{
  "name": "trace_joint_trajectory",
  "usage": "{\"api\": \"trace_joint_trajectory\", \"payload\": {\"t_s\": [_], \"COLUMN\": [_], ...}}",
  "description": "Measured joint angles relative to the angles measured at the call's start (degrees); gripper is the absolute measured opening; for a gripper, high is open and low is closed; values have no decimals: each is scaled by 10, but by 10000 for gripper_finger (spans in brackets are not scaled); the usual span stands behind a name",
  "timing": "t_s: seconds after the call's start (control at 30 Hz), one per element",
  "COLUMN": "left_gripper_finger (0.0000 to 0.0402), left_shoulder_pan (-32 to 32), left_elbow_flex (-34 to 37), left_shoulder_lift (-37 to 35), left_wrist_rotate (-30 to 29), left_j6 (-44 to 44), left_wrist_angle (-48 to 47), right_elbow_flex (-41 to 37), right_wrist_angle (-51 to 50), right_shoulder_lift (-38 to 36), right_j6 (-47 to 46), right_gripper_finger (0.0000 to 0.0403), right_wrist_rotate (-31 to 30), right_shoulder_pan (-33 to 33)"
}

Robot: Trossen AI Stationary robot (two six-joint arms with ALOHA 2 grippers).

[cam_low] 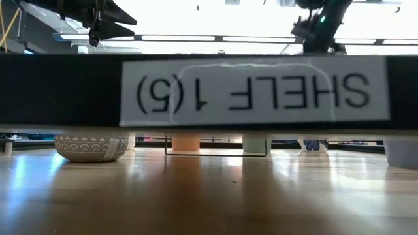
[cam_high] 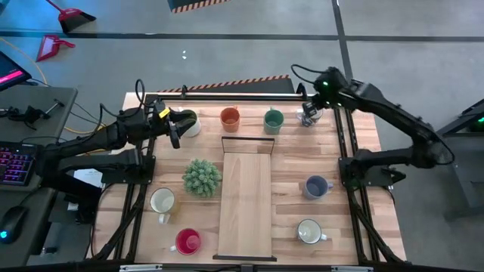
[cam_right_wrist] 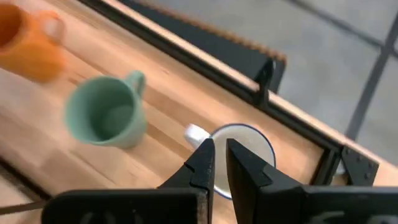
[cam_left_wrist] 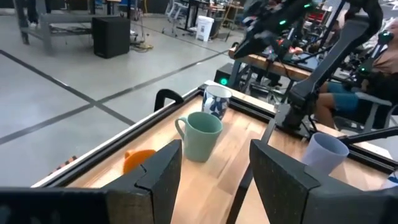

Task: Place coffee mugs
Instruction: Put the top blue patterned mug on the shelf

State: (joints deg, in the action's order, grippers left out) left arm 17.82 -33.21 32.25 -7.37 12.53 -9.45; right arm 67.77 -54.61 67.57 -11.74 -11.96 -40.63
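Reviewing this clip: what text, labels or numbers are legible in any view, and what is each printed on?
"SHELF 1(5)", seen upside down in the low view, on a white label stuck to a dark bar across the picture.
The patterned mug carries blue marks, not readable as text.
The keyboard beside the table has lit keys, too small to read.
No other legible text in any view.
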Motion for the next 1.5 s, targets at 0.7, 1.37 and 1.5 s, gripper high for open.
{"api": "trace_joint_trajectory", "payload": {"t_s": [0.7,1.37,1.5], "left_gripper_finger": [179,179,179], "left_shoulder_pan": [4,4,4], "left_elbow_flex": [0,0,0], "left_shoulder_lift": [0,0,0], "left_wrist_rotate": [0,-3,-4], "left_j6": [-2,-3,-7], "left_wrist_angle": [0,0,0], "right_elbow_flex": [0,-58,-90], "right_wrist_angle": [-42,-26,13], "right_shoulder_lift": [167,168,168], "right_j6": [32,28,28], "right_gripper_finger": [153,154,154], "right_wrist_rotate": [15,-17,-9], "right_shoulder_pan": [-25,13,15]}}
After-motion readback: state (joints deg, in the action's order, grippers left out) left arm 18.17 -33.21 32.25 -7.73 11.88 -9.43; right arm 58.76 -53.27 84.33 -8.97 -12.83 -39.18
